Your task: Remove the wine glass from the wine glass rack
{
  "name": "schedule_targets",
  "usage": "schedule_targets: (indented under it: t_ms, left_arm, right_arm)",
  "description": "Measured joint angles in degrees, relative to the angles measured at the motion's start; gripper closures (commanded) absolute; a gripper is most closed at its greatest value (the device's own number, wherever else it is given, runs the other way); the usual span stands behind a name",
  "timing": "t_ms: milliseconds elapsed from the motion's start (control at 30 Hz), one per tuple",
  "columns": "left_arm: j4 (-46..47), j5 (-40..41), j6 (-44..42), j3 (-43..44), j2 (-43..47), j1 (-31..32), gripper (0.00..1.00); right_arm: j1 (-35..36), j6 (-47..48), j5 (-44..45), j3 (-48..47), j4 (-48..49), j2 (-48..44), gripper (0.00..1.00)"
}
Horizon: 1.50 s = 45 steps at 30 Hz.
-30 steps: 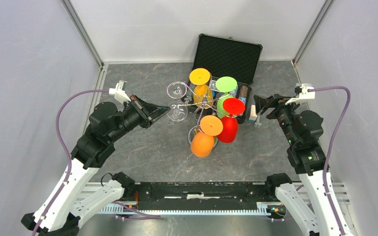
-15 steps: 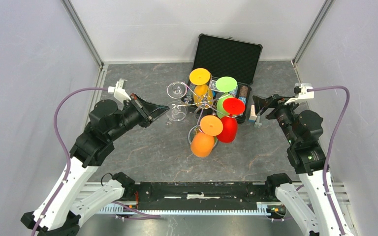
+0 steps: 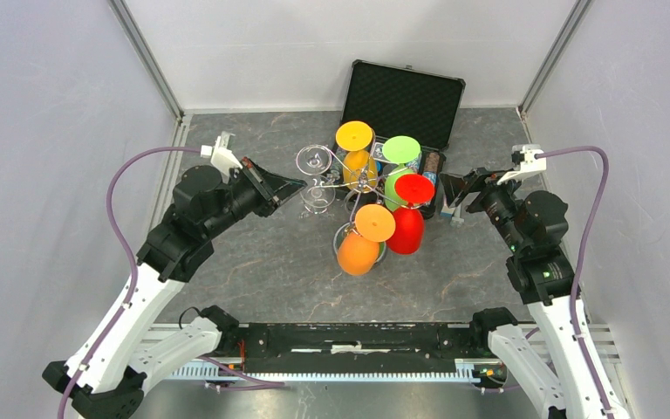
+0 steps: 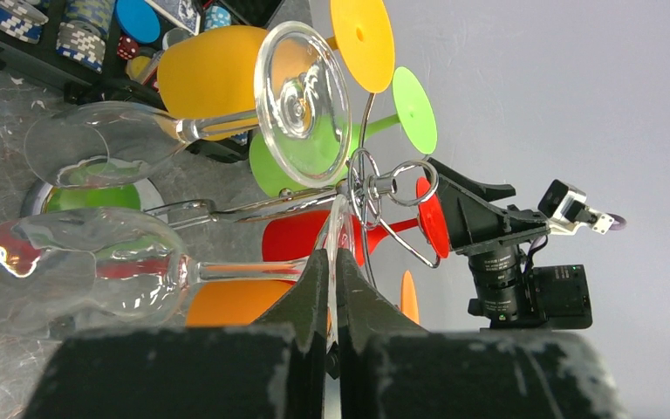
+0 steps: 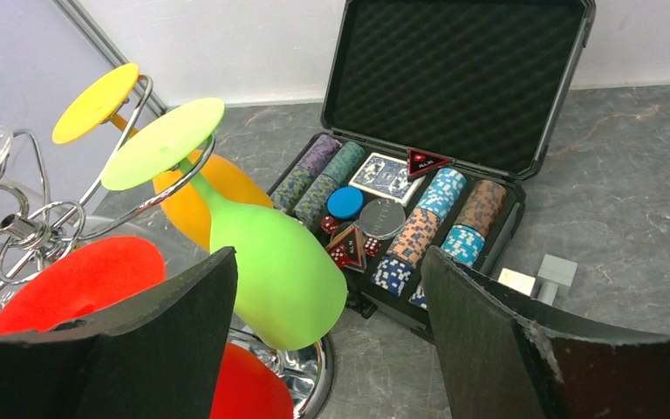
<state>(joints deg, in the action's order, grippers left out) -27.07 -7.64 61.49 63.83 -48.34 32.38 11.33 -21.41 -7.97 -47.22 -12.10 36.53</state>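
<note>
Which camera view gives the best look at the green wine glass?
The right wrist view: the green wine glass is close, with foot, stem and bowl all showing. The top view shows only its foot and some bowl from above; the left wrist view shows it partly hidden behind a clear glass.

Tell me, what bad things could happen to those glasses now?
1. The left gripper seems to pinch the clear wine glass only at its thin end, so it might slip and fall.
2. A second clear glass hangs right beside it on the wine glass rack; pulling could knock it or rock the rack.
3. The right gripper, jaws open, sits near the green glass and might bump it.
</note>
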Motion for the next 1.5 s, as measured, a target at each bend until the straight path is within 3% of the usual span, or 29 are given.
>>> schedule_targets:
  t_ms: [1100, 1367, 1500]
  left_arm:
    - [7.54, -12.44, 2.49, -0.85, -2.29, 0.02, 0.98]
    - [7.48, -12.7, 3.63, -2.36, -0.9, 0.02, 0.98]
    - [7.45, -13.35, 4.46, -2.43, -0.11, 0.26, 0.98]
  right_arm:
    - [0.0, -2.29, -14.16, 0.02, 6.21, -2.36, 0.17]
    - [-0.04, -2.34, -24.26, 2.14, 12.11, -2.86, 0.15]
    - [-0.04, -2.62, -28.61, 3.89, 15.93, -3.82, 0.08]
